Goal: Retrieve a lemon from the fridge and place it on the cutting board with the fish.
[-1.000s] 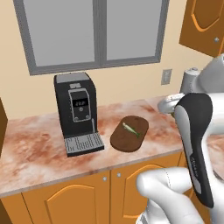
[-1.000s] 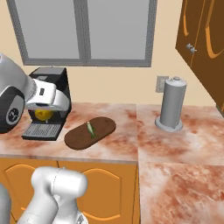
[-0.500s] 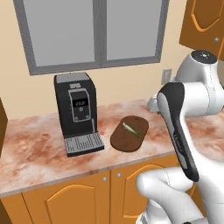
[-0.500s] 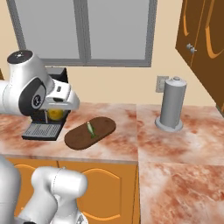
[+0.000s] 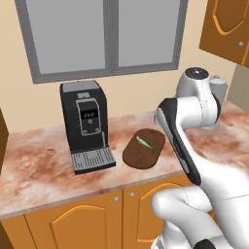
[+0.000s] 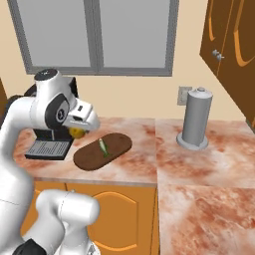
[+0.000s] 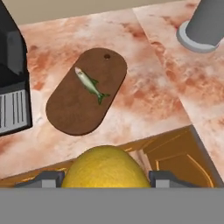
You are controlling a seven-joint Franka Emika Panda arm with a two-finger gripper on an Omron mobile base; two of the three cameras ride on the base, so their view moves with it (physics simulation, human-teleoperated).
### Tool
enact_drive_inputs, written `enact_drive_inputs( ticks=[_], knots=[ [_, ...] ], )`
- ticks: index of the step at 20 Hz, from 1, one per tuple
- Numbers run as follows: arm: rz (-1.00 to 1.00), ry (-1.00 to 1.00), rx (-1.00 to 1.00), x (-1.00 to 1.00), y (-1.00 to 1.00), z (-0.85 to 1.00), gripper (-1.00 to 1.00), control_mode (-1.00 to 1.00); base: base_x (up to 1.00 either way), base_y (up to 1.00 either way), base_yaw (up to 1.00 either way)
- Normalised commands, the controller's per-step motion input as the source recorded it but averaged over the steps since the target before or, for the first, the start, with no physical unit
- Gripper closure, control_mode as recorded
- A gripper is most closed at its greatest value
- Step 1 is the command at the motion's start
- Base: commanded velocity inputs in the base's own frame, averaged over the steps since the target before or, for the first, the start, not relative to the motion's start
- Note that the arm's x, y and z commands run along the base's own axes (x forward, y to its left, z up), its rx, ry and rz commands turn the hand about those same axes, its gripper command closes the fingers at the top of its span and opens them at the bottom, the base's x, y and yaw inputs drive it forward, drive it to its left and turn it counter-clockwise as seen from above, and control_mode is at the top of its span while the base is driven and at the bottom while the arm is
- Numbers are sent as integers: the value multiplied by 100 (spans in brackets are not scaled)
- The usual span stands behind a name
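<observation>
The yellow lemon (image 7: 105,168) sits between my gripper's (image 7: 105,179) two fingers, which are shut on it. In the right base view the lemon (image 6: 76,132) peeks out under the hand, hanging above the counter just left of the cutting board (image 6: 102,151). The dark brown oval cutting board (image 7: 87,98) lies on the marbled counter ahead of the hand, with the small greenish fish (image 7: 91,84) on its middle. From the left base view the board (image 5: 143,148) and fish (image 5: 146,144) lie beside my arm's forearm. The fridge is out of view.
A black coffee machine (image 5: 85,124) stands left of the board, its drip tray (image 7: 13,109) close to the board's end. A grey cylinder (image 6: 195,119) stands on the counter at the right. Wooden wall cabinets (image 6: 229,45) hang at the upper right; the counter's front edge lies under the hand.
The arm has swung toward the board, carrying the lemon from in front of the coffee machine to beside the board's left end. Board and fish have not moved.
</observation>
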Motion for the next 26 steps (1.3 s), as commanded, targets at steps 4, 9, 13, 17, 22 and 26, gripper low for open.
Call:
enact_drive_inputs(
  ticks=[4,9,13,17,22,26],
  knots=[
    [-14,12,14,89,-17,-14,100,-100,0,0,0],
    [-10,15,10,80,-26,-28,100,-100,0,0,0],
    [-8,2,0,53,-1,-31,100,-100,0,0,0],
    [-10,0,0,52,0,-32,100,-100,0,0,0],
    [-12,0,0,53,0,-52,100,-100,0,0,0],
    [-10,-1,0,46,1,-56,100,-100,0,0,0]
  ],
)
